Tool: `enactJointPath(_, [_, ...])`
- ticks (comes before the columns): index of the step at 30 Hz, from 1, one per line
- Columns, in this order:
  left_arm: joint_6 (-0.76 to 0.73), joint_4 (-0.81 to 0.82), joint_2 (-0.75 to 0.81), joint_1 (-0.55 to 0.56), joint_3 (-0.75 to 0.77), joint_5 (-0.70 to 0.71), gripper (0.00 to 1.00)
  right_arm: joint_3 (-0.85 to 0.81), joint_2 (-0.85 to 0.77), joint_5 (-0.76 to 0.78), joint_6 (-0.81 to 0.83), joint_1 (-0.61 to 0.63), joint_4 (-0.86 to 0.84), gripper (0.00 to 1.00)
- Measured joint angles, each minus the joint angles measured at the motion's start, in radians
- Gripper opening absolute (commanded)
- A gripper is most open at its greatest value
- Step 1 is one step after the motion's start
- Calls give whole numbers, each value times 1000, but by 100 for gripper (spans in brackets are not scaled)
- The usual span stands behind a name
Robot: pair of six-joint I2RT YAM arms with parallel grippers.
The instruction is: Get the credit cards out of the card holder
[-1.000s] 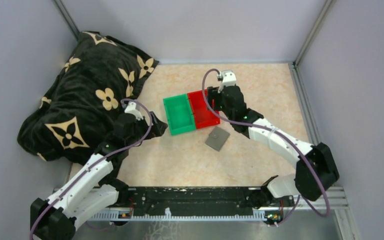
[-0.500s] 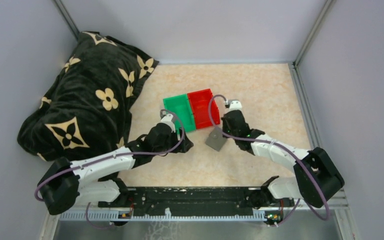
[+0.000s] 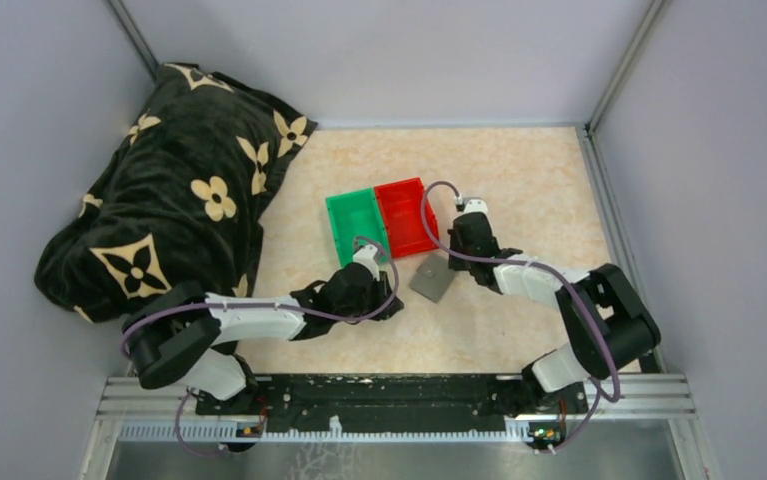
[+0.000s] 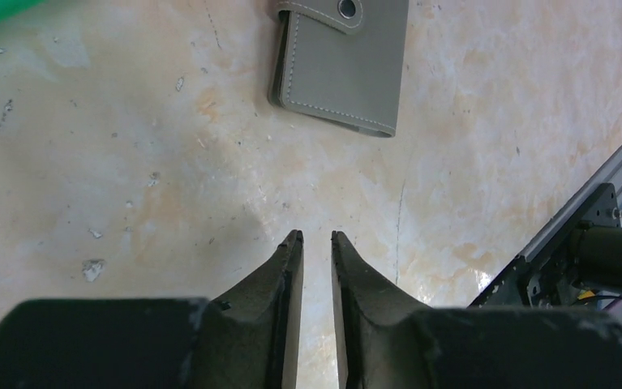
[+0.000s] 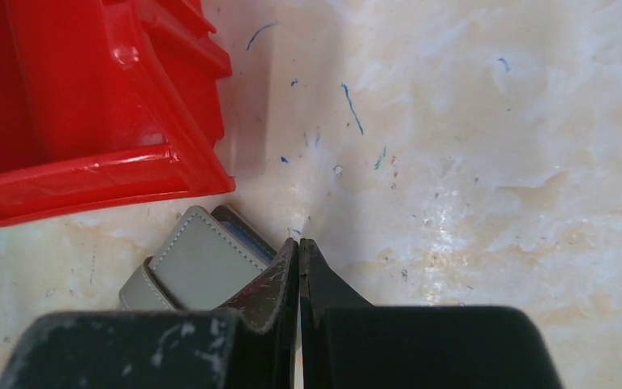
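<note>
Because the small flat grey stitched card holder [image 3: 434,277] lies folded shut on the beige marbled table [image 3: 519,170], the credit cards are hidden inside it and none of them shows clearly in any view. The holder lies just on the near side of the red plastic bin [image 3: 404,215], between the two grippers.

I judge it light and rather soft, with a smooth skin, so it may slide on the table when pushed. A strap [image 4: 315,10] with a metal snap [image 4: 345,8] keeps it closed. A good hold would be on one free edge or corner, while the other gripper lifts the strap. The cards should be thin, stiff and slippery, best pinched at an exposed short edge.

The right gripper [image 5: 299,243] is clenched with nothing between its fingers. Its tip is just beside the far right corner of the holder, and whether it touches I cannot tell. The left gripper [image 4: 311,239] stands to the near left, apart from the holder, its jaws nearly together with a narrow gap, grasping nothing.

The left wrist view cuts off the holder at the strap. A dark layer under the flap in the right wrist view is too small to name.
</note>
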State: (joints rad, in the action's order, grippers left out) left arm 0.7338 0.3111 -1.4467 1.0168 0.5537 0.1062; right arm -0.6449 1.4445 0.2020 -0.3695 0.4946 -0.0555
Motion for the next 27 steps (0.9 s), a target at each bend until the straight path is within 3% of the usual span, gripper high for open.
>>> enactJointPath(10, [38,109,-134,0,1,-20,35,24,25,-85,-6,0,-29,0])
enactJointPath(17, [52,164,-222,0,53,-29,38,188,-164,-119,-38,29,5,0])
enactJointPath(27, [27,62,-247,-11,142,47,42,295,-431,-109,-124,139,116,0])
